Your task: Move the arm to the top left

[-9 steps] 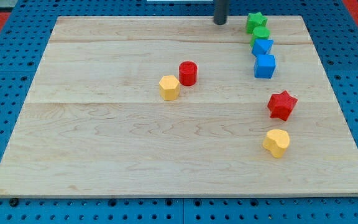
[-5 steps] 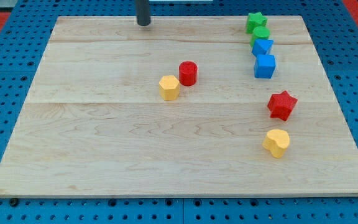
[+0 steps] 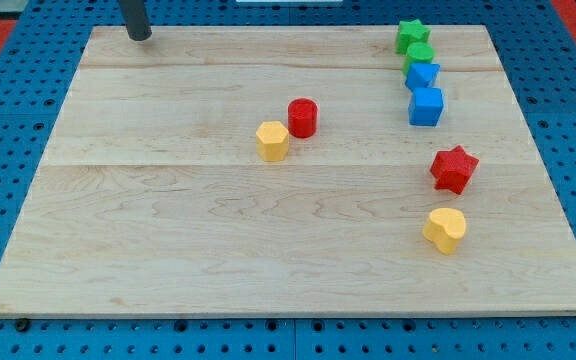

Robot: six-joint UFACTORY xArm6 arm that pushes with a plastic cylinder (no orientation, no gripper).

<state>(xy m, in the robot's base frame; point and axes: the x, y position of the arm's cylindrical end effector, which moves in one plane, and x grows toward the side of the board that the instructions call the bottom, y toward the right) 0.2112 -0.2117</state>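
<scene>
wooden board (image 3: 168, 250): my tip (image 3: 140, 37) upright at top left, touching nothing.

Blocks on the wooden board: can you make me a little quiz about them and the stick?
1. True or false: my tip touches the red cylinder.
2. Which block lies nearest the view's bottom? A) red star B) yellow heart C) blue cube
3. Fill in: the yellow hexagon sits just to the view's ____ of the red cylinder.

Key: 1 false, the tip is far off at the top left; 2 B; 3 left.
</scene>
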